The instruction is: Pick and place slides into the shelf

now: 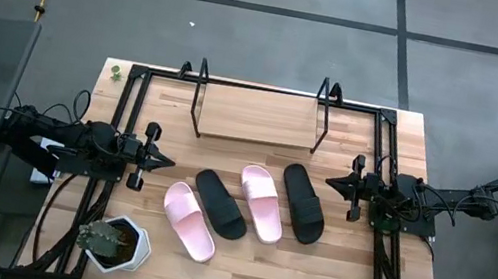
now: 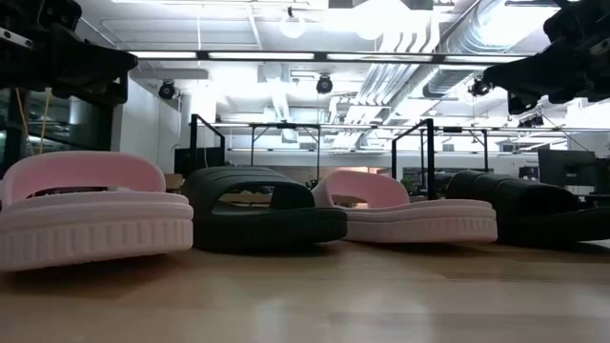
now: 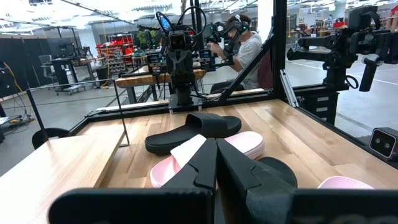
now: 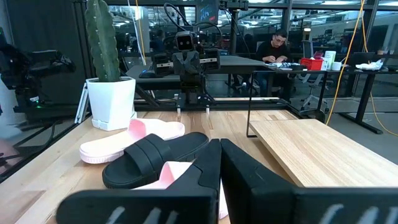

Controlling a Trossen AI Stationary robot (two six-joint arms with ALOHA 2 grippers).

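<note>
Four slides lie side by side, soles down, on the table: a pink one [image 1: 189,220], a black one [image 1: 220,204], a pink one [image 1: 261,201] and a black one [image 1: 303,202]. The shelf [image 1: 258,115], a light board between thin black frame ends, stands at the far side of the table with nothing on it. My left gripper [image 1: 167,160] hovers shut at the table's left, left of the slides. My right gripper [image 1: 331,182] hovers shut at the table's right, just beside the rightmost black slide's far end.
A potted cactus in a white pot [image 1: 115,244] stands at the near left corner. A black frame [image 1: 139,70] rims the table. Bare wood lies between the slides and the near edge. A person [image 3: 245,43] sits beyond the table's right side.
</note>
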